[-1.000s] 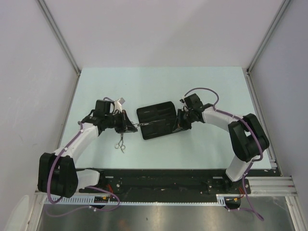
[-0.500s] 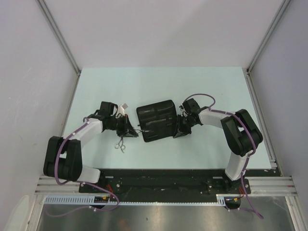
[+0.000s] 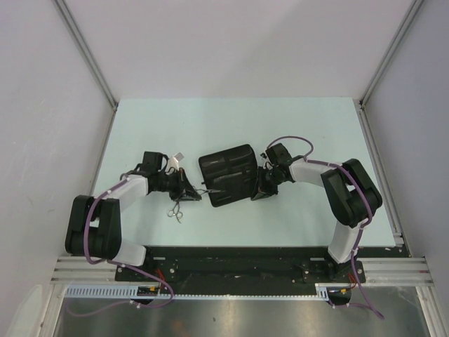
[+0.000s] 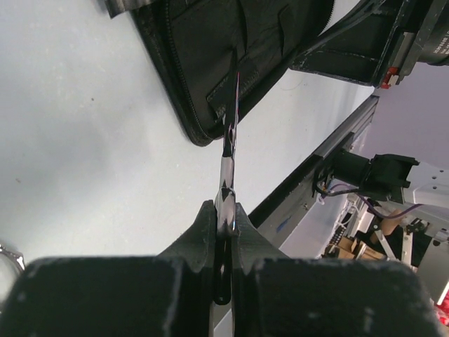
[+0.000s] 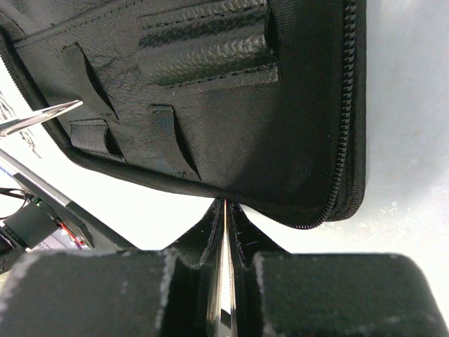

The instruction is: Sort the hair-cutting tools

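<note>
Two robot arms, left arm (image 3: 130, 188) and right arm (image 3: 312, 168); each has white links and bulky black joints; a thin purple cable (image 3: 288, 138) loops alongside; matte black fingers (image 4: 200, 235) taper to wedges.

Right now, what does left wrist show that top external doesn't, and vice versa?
Only left wrist: left gripper shut on scissors, their tip at a strap on the case. Only top external: the whole case outline, and the second scissors' handles in full, loose on the table by that gripper. Both: case, held scissors, right gripper at the case edge.
</note>
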Robot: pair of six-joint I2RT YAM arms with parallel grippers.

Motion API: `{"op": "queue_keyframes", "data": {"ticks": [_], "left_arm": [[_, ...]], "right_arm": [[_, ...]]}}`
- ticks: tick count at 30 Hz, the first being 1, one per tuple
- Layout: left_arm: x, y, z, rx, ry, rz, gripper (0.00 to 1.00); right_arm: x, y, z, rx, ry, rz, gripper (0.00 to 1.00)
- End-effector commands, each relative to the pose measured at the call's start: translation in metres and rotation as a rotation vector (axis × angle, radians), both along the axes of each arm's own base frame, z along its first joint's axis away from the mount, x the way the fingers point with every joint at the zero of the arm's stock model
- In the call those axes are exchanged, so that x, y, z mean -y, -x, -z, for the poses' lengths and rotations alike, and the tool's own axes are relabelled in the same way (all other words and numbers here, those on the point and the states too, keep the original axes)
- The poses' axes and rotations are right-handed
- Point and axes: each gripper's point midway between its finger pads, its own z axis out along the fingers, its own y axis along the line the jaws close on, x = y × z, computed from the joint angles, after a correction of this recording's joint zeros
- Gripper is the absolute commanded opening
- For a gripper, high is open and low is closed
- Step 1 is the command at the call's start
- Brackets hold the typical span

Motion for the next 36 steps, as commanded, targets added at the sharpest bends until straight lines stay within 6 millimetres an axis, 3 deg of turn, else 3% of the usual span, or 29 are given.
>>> {"op": "queue_keyframes", "data": {"ticks": [1,9,11,36], "left_arm": [[-0.004,-0.002,-0.015,0.066,0.052,-0.021,0.0],[0.002,-0.008,-0.014,0.082,0.176,-0.103,0.01],[0.005,-0.019,-0.024,0.159,0.244,-0.119,0.01],[0.005,-0.007,0.016,-0.019,0.247,-0.184,0.01]], "right_arm": [[-0.002,-0.004,0.008,0.018,0.008,-0.005,0.07],[-0.002,-0.004,0.01,0.009,-0.006,-0.009,0.07],[-0.002,-0.004,0.012,0.005,-0.006,-0.008,0.07],[-0.004,-0.003,0.014,0.003,-0.011,-0.02,0.06]]}}
